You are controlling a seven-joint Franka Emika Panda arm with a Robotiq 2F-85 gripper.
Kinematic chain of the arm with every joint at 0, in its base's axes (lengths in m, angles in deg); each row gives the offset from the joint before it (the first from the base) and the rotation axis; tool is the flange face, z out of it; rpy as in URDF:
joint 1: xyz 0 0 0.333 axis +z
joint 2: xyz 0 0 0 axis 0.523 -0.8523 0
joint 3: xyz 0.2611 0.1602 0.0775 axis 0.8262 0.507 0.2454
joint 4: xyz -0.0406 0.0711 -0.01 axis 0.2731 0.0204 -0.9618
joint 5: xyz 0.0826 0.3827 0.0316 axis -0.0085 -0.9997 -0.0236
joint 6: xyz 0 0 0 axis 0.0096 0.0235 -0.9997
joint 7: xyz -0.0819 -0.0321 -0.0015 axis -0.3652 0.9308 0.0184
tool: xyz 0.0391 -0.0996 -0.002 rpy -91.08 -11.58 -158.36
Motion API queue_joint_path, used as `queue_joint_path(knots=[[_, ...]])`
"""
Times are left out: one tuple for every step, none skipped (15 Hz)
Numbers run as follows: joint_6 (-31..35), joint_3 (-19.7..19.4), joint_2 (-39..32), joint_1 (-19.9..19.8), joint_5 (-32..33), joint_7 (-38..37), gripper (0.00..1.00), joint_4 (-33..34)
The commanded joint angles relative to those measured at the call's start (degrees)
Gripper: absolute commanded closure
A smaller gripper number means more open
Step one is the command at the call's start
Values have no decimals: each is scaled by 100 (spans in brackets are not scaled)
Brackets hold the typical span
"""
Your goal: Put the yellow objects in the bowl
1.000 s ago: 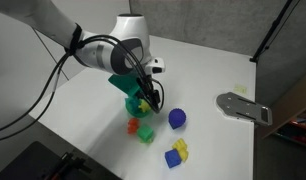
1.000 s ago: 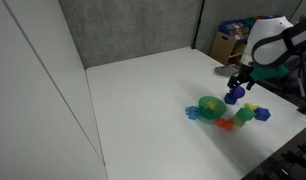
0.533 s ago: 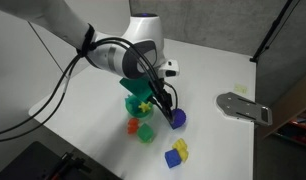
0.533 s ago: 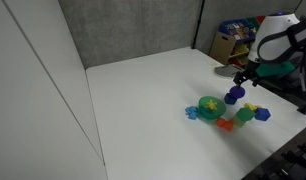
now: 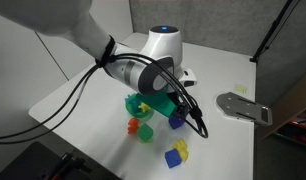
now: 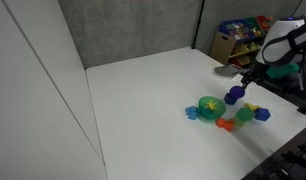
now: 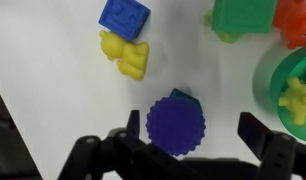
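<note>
The green bowl (image 5: 131, 104) stands on the white table and holds the yellow star piece (image 7: 296, 98); the bowl also shows in an exterior view (image 6: 210, 105) and at the right edge of the wrist view (image 7: 289, 68). The blocky yellow piece (image 7: 126, 55) lies on the table beside a blue block (image 7: 124, 17); in an exterior view the yellow piece (image 5: 182, 148) lies near the front. My gripper (image 7: 188, 140) is open and empty, above a blue ball (image 7: 176, 125). In both exterior views the gripper (image 5: 169, 111) (image 6: 250, 80) hangs to the side of the bowl.
A green cube (image 7: 241, 15) and an orange piece (image 7: 293, 20) lie next to the bowl. A grey metal plate (image 5: 243, 106) lies at the table's right edge. Boxes of clutter (image 6: 238, 35) stand beyond the table.
My gripper has moved away from above the bowl and now hangs over the blue ball. The yellow star stays in the bowl.
</note>
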Motion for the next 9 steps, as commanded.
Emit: queue_joint_path(knots=[[156, 337, -345, -495, -433, 1036, 0, 230], [126, 382, -436, -589, -496, 1228, 0, 288], [128, 433, -519, -687, -558, 1420, 0, 339], [113, 450, -600, -750, -572, 1542, 0, 397], [155, 484, -691, -826, -586, 1688, 0, 451], [168, 493, -808, -869, -565, 1785, 0, 518], [212, 477, -911, -882, -516, 1827, 0, 570], [246, 460, -1003, -889, -471, 1860, 0, 617], [290, 435, -1097, -889, -439, 1859, 0, 662]])
